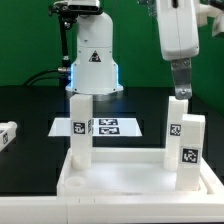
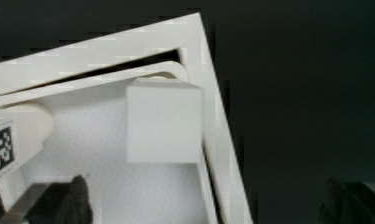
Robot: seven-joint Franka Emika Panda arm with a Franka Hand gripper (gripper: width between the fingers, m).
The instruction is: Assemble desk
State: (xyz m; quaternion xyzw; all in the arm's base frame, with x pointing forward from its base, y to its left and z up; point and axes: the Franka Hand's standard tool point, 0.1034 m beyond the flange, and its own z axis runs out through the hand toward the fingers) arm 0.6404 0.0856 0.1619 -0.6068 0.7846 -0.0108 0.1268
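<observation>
The white rimmed tabletop (image 1: pixel 125 185) lies at the front of the exterior view with three white tagged legs standing in its corners: one on the left (image 1: pixel 79 125), one at the back right (image 1: pixel 176 118) and one at the front right (image 1: pixel 191 148). A fourth leg (image 1: pixel 8 135) lies loose on the black table at the far left. My gripper (image 1: pixel 180 90) hangs near the front right leg, higher than its top. In the wrist view that leg (image 2: pixel 163 120) stands in a corner of the tabletop (image 2: pixel 210 150). My gripper (image 2: pixel 210 205) is open and empty, with its dark fingers (image 2: pixel 59 198) wide apart.
The marker board (image 1: pixel 105 127) lies flat behind the tabletop. The white robot base (image 1: pixel 92 60) stands at the back centre. Another tagged leg (image 2: pixel 6 145) shows at the wrist view's edge.
</observation>
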